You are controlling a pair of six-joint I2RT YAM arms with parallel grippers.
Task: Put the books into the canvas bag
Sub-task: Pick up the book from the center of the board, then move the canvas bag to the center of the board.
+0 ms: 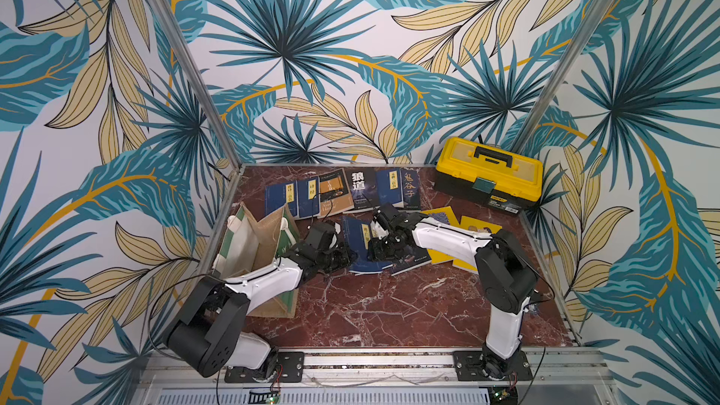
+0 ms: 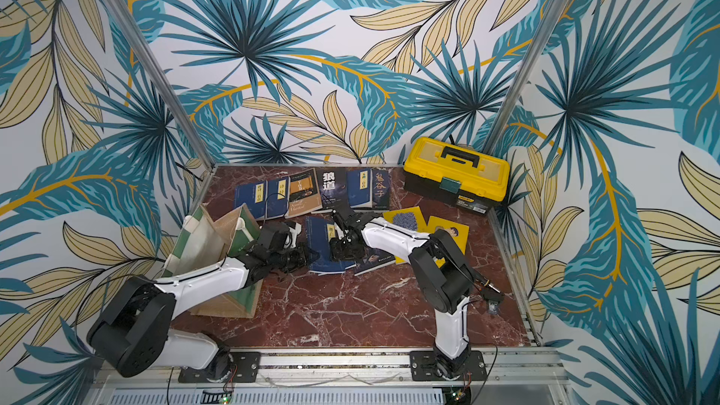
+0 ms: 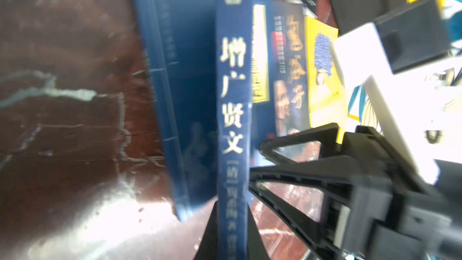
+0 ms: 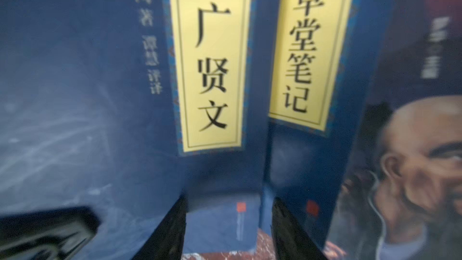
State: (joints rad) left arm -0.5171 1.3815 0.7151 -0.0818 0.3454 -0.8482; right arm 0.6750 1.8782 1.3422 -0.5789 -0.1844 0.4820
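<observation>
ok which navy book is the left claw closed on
The 增广贤文 book: its spine sits in the left claw, while the back-row navy books lie well clear.

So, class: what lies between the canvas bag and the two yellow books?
In both top views: the left gripper, shut on the spine of a navy book, overlapping books beside it, and the right gripper open over them.

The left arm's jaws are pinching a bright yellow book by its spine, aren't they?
No, not yellow. The book between the jaws of the left gripper is navy blue, and it is pinched by its spine. The left wrist view shows it.
</observation>
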